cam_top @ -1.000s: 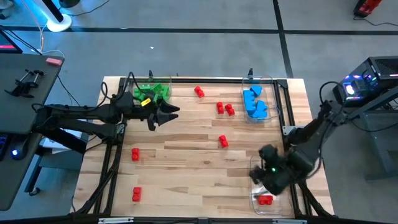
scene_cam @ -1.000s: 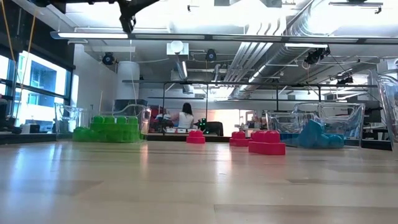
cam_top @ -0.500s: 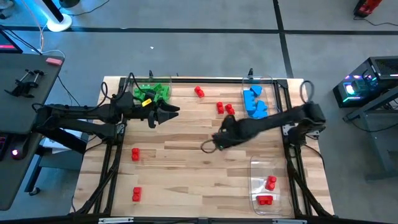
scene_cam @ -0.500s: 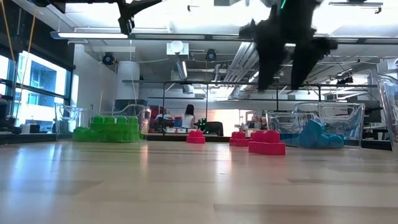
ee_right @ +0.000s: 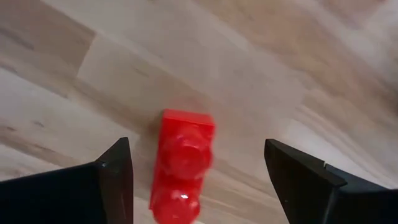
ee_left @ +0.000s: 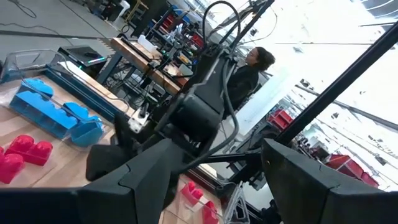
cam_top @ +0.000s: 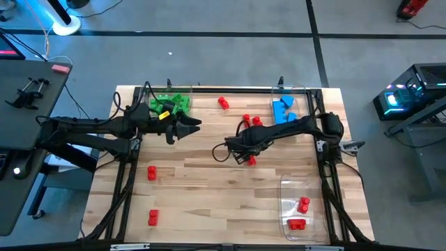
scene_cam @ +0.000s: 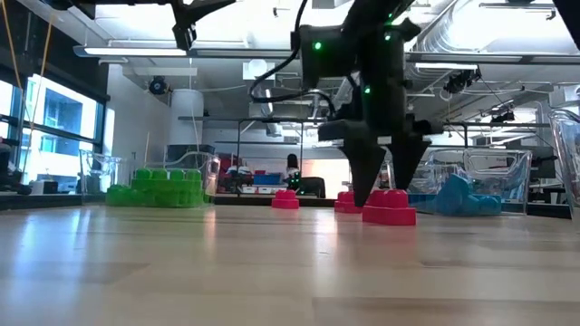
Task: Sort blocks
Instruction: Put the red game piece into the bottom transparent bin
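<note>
My right gripper [cam_top: 245, 155] hangs over the table [cam_top: 202, 188] with its fingers [ee_right: 112, 171] spread wide and holding nothing. A red block [ee_right: 182, 165] lies flat on the wood between them, touching neither. My left gripper [cam_top: 189, 127] waits apart near the green blocks [cam_top: 171, 103], fingers parted and empty. Blue blocks [cam_top: 282, 109] sit in a tray beyond my right fingers; other red blocks [cam_top: 151, 172] lie scattered.

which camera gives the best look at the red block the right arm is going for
The right wrist view: the red block lies between the open right end effector fingers. The high view shows it small, partly under the arm. The low view shows its side. The left wrist view doesn't clearly show it.
</note>
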Tool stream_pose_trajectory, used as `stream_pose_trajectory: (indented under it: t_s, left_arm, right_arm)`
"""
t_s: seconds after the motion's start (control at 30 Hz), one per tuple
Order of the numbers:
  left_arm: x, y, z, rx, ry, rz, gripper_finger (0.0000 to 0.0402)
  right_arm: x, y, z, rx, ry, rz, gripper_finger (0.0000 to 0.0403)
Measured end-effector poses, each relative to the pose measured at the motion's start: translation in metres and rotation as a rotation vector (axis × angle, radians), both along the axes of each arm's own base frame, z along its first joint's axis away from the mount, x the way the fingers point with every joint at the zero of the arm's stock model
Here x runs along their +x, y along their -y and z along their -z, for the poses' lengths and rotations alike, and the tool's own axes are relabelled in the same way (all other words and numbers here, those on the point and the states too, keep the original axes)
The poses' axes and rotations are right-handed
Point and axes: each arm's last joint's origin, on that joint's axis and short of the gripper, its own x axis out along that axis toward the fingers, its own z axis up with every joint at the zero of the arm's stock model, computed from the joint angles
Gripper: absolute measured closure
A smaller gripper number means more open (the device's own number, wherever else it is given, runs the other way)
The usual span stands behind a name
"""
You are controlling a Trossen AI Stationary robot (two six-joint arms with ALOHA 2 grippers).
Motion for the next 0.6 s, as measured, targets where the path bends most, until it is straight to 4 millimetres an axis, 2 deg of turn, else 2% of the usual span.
stream_pose_trajectory:
  t_s: [0.4, 0.5, 0.6]
  left_arm:
    - [0.0, 0.0, 0.0, -0.002, -0.001, 0.0, 0.0167]
    - [0.0, 0.0, 0.0, -0.008, -0.001, 0.0, 0.0167]
    - [0.0, 0.0, 0.001, -0.009, -0.006, 0.0, 0.0167]
  right_arm:
    - [0.011, 0.011, 0.028, 0.224, -0.02, -0.048, 0.0161]
    - [0.011, 0.01, 0.029, 0.224, -0.019, -0.059, 0.019]
    - [0.012, 0.006, 0.029, 0.222, -0.017, -0.084, 0.0248]
